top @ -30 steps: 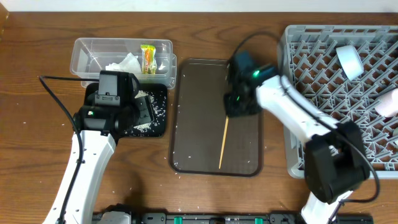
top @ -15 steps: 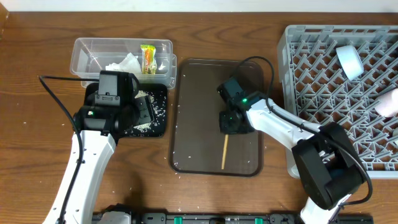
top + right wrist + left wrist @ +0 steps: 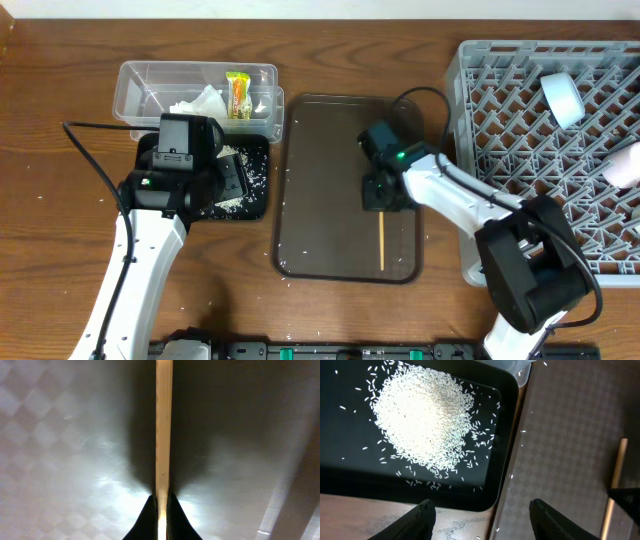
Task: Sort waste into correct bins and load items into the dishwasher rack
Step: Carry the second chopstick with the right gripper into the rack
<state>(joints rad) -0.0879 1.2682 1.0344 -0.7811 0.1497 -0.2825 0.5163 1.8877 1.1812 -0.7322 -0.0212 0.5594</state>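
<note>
The left half of the brown tray (image 3: 310, 200) lies bare for a pass, while the right arm (image 3: 450, 195) and chopstick (image 3: 381, 240) block its right side near the rack (image 3: 463, 150).

Bench (image 3: 40, 230): tub (image 3: 135, 75) holding tissue (image 3: 200, 102) and wrapper (image 3: 238, 94); black tray (image 3: 255, 150) just beside it, scattered with rice (image 3: 238, 203); brown tray (image 3: 320, 180) carrying one chopstick (image 3: 381, 240), right gripper (image 3: 383, 195) partway along it; rack (image 3: 500, 120) at right, cup (image 3: 562, 97) lying among its pegs.

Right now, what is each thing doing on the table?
Chopstick, on the brown tray, pinched partway along.
Right claw, shut on the chopstick.
Left claw, open, above the black tray.
Rice, heaped in the black tray.
Clear tub, holding tissue and wrapper.
Rack, holding a white cup.
</note>
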